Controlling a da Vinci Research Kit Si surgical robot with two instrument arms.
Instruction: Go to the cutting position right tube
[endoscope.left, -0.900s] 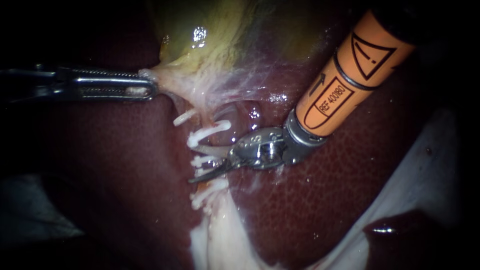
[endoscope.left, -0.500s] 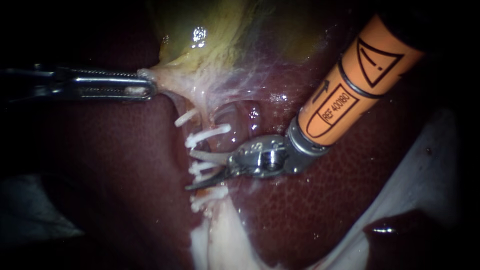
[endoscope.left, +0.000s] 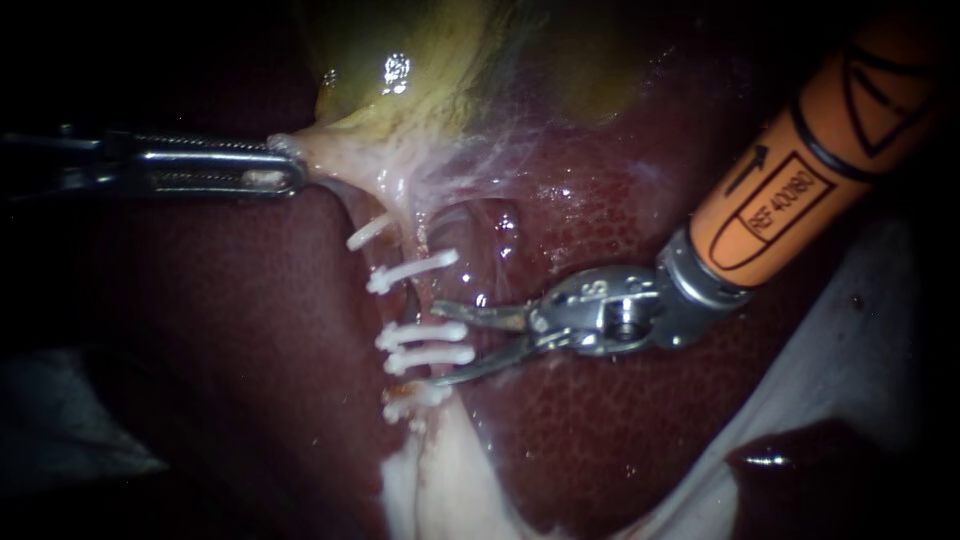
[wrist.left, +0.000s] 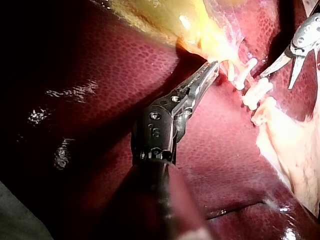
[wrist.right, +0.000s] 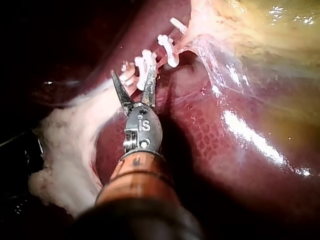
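The yellow-green gallbladder (endoscope.left: 440, 70) lies at the top on the dark red liver (endoscope.left: 250, 330). My left instrument (endoscope.left: 285, 172) comes in from the left, its jaws shut on the pale tissue at the gallbladder's neck (wrist.left: 220, 47). From that neck a pale tube (endoscope.left: 408, 235) runs down, crossed by several white clips (endoscope.left: 412, 268). My right instrument (endoscope.left: 438, 345), with an orange shaft, has two thin blades standing open just right of the lower clips (endoscope.left: 428, 345). In the right wrist view the open blades (wrist.right: 133, 71) frame those clips (wrist.right: 134, 72). Which tube is the right one I cannot tell.
A mass of pale, fatty tissue (endoscope.left: 440, 480) hangs below the clips. A white cloth (endoscope.left: 870, 330) lies at the lower right edge of the liver, with a dark wet patch (endoscope.left: 800, 460) on it. A grey fold (endoscope.left: 60, 420) shows at the lower left.
My right instrument has drawn back to the right, away from the clipped tube, and its blades are still open. Two lower clips now show in full. The left instrument has held its grip.
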